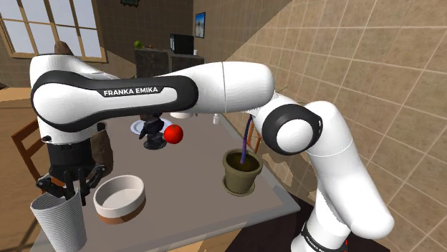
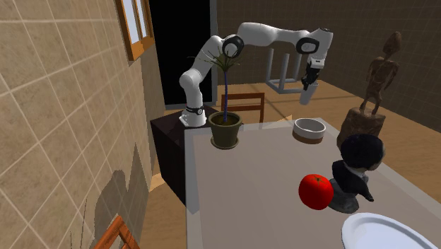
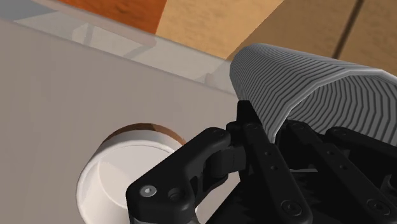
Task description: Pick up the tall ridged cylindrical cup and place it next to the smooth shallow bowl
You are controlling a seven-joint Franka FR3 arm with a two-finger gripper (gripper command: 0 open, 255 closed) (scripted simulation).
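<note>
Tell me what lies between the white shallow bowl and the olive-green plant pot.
Nothing: the shoulder view shows bare grey tabletop between the white shallow bowl and the olive-green plant pot; the second exterior view agrees.

Shoulder view: the cup's (image 1: pixel 59 215) base is cut by the bottom edge. Gripper (image 1: pixel 69 187) fingertips are lost at the cup's rim. The arm covers the bust's (image 1: pixel 152 134) head, the statue's (image 1: pixel 102 150) middle and the plant's (image 1: pixel 246 147) top.

Second exterior view: plate cut off at the lower right corner. Of the chair (image 2: pixel 116 237) at the bottom edge, one corner shows. Cup too small to make out ridges. The apple (image 2: pixel 316 191) hides part of the bust's base.

Wrist view: cup runs off the right edge. Gripper linkage covers part of the bowl (image 3: pixel 124 175), which is also cut at the bottom edge.
</note>
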